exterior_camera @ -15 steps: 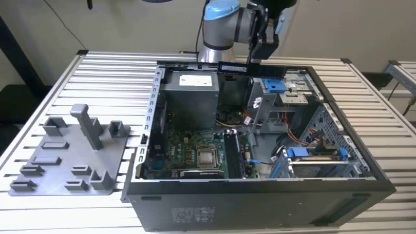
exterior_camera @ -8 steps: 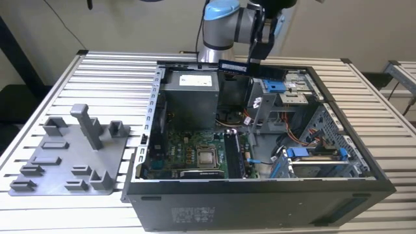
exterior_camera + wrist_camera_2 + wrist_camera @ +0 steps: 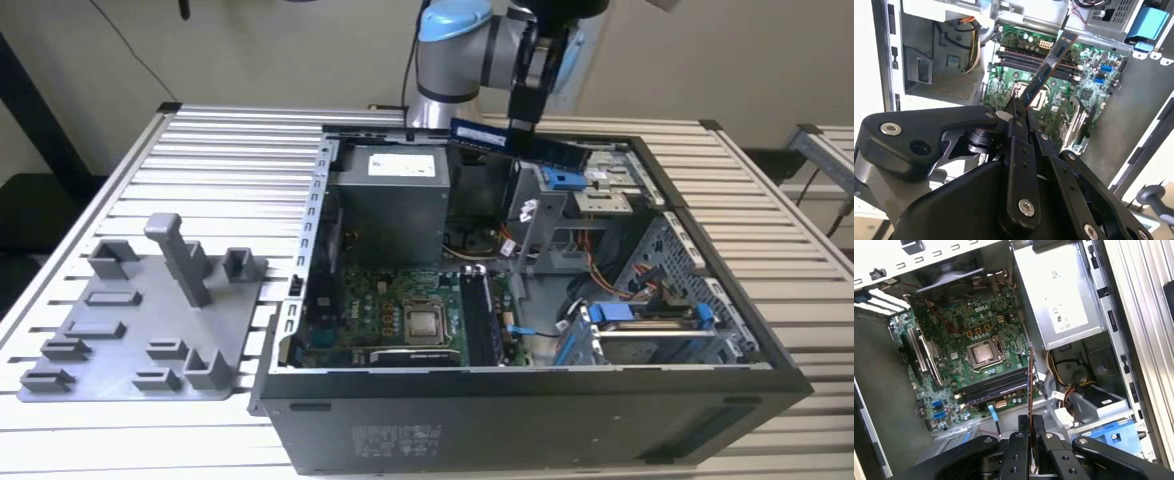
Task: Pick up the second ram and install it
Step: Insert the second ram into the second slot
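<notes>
My claw [image 3: 1019,114] is clamped tight on the middle of the thin, flat, dark memory stick [image 3: 1049,65], which hangs above the open black computer case [image 3: 534,420], over the green motherboard [image 3: 949,335] inside that case.

**Arm and Gripper: External Appearance**

We identify the arm [image 3: 447,75] by its silver-grey tubular housing and the rounded light-blue cap [image 3: 454,18] on its joint. We note that the gripper [image 3: 1020,108] is matte black. It is built from flat, round-ended link bars [image 3: 1019,160], pinned with bright silver screws [image 3: 1026,206] in recessed holes.
</notes>
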`<state>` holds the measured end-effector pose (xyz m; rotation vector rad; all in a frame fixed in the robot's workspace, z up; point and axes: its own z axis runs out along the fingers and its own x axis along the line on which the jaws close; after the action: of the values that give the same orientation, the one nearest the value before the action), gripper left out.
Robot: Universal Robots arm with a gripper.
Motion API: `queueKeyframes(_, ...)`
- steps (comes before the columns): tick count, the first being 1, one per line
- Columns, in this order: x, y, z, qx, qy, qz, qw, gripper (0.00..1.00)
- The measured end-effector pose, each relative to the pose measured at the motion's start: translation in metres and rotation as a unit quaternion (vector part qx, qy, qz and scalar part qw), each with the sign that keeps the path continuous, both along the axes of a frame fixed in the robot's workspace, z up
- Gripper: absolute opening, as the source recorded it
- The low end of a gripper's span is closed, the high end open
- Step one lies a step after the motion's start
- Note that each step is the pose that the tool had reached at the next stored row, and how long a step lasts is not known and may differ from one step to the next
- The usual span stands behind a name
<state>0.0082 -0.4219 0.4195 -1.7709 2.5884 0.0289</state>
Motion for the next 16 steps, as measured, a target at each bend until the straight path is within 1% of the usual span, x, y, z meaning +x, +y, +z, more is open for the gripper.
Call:
queueKeyframes(2,0.0000,0.0000,-0.0001,0.0000,0.0000,-0.013,0.9999,0.14)
queueKeyframes(5,0.0000,0.0000,-0.0002,0.0000,0.0000,-0.033,0.9995,0.14)
queueKeyframes(9,0.0000,0.0000,-0.0004,0.0000,0.0000,-0.060,0.9982,0.14)
queueKeyframes(12,0.0000,0.0000,-0.0006,0.0000,0.0000,-0.081,0.9967,0.14)
queueKeyframes(14,0.0000,0.0000,-0.0007,0.0000,0.0000,-0.096,0.9953,0.14)
queueKeyframes(16,0.0000,0.0000,-0.0008,0.0000,0.0000,-0.112,0.9937,0.14)
